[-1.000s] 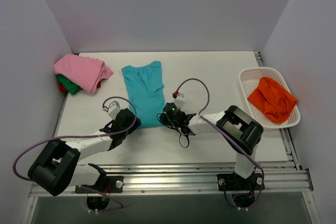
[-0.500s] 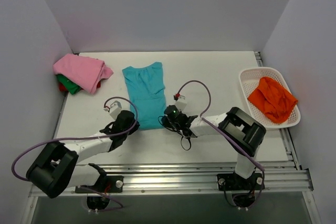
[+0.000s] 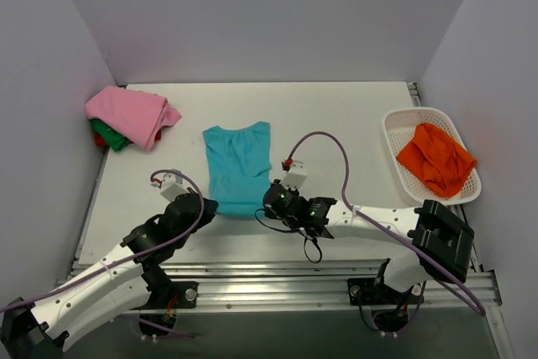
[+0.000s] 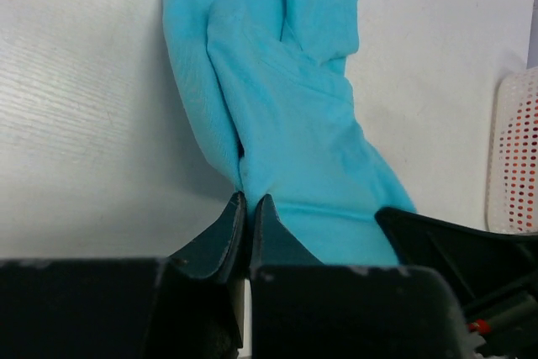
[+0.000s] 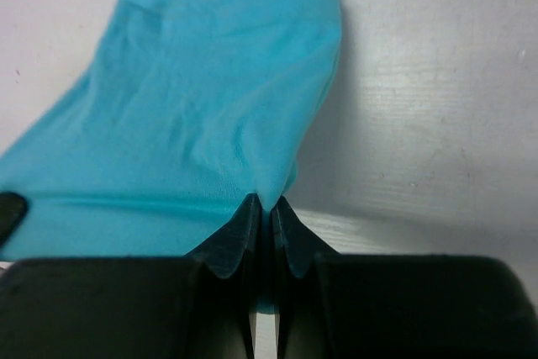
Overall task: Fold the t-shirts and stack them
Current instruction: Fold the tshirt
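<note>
While raised, both claws [image 4: 249, 206] [image 5: 262, 208] on teal t-shirt [image 3: 239, 161]

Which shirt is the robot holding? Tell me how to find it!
Find the white table's middle. The soft teal cloth t-shirt lies spread there, its near corners pinched by the left pincer and right pincer. Unlike it, the pink cloth shirt is piled far left and the orange cloth shirt sits in a white plastic basket.
</note>
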